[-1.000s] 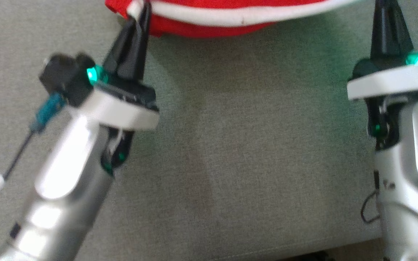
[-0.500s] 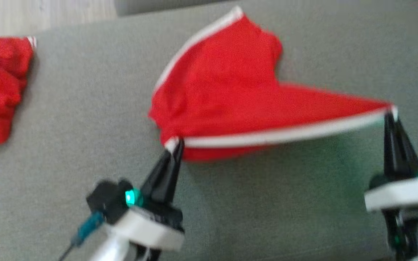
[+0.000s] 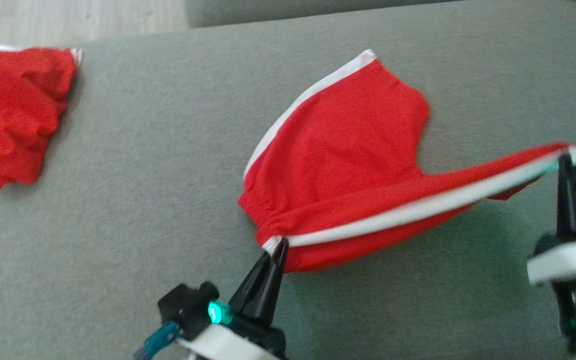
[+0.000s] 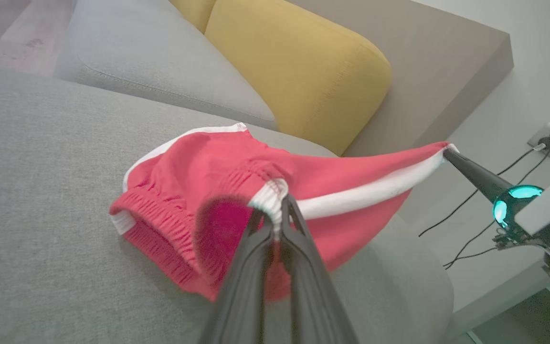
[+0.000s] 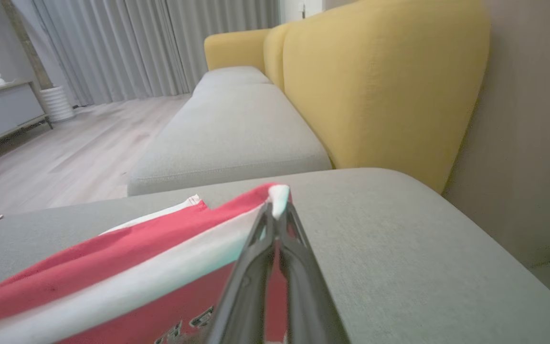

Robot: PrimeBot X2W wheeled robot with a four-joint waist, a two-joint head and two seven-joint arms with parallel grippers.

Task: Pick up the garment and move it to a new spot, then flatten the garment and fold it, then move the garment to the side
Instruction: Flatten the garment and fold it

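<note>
Garment: red shorts with white trim, pulled taut between both end effectors; the far part lies on the grey sofa seat and the near edge is lifted.
Left end effector: pressed together, pinching the gathered waistband corner.
Right end effector: pressed together, pinching the other end of the white band.
Other cloth: crumpled red garment, well apart at the seat's left.
Behind: yellow back cushion.

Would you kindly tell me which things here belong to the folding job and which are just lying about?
Job: red shorts, pinched by the left end effector and the right end effector; grey seat beneath.
Lying about: crumpled red cloth to the left; yellow cushion.
</note>
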